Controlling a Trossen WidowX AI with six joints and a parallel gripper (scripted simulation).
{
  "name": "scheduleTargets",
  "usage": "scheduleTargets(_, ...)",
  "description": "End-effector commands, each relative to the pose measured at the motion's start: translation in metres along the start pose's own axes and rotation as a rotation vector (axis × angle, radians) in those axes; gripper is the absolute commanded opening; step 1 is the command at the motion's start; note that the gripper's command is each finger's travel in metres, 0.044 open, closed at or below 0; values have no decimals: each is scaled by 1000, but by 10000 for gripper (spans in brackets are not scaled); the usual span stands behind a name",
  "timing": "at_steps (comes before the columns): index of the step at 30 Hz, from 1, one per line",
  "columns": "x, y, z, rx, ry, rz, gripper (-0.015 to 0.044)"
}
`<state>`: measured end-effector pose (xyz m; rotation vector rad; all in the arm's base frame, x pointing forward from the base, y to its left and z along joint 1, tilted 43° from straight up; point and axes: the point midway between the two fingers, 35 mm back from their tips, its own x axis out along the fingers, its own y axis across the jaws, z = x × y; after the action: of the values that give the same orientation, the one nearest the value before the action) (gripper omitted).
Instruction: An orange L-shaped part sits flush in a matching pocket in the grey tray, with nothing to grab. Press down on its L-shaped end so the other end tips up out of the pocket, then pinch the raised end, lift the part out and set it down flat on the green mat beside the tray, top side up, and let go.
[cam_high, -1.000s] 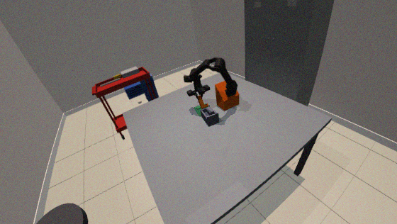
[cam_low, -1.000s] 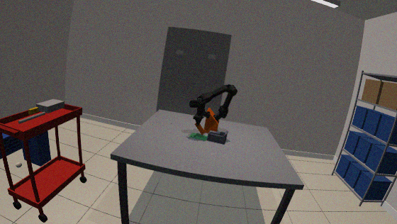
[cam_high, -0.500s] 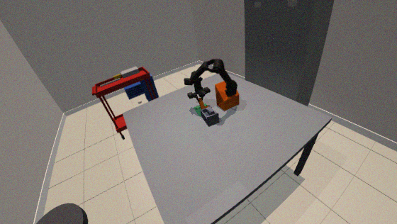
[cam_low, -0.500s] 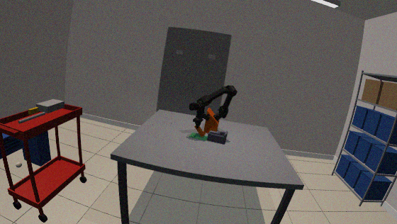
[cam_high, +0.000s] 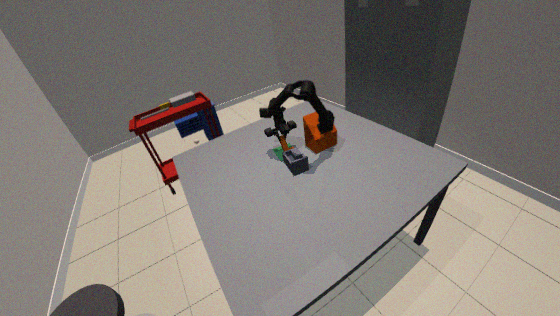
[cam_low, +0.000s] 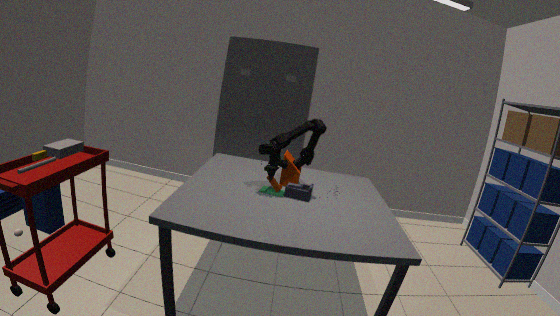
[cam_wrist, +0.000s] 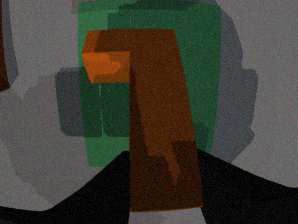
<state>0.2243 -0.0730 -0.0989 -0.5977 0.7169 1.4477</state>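
- While clamped by the black pincer at its plain end, the orange rigid L-shaped part hangs over the green mat.
- It looks stiff, light, possibly slick; a grip nearer mid-length would steady it.

No writing, label, brand, number or sign can be read in any of the three views. The boxes on the shelf rack beside the table show plain faces, and so do the items on the red cart on the table's other side.
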Motion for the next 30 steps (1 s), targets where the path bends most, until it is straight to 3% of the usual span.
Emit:
scheduleTargets(1, 1, 0, 1, 3, -5, -3, 0)
scheduleTargets(4, 0, 0, 0, 0, 0, 0, 0)
scheduleTargets(14, -3, 0, 0, 0, 0, 0, 263)
scheduleTargets(19, -51, -3, -2, 3, 1, -2, 394)
scheduleTargets(22, -84, 0, 0, 4, -2, -3, 400)
scheduleTargets(30, -82, -3, -2, 6, 4, -22, 400)
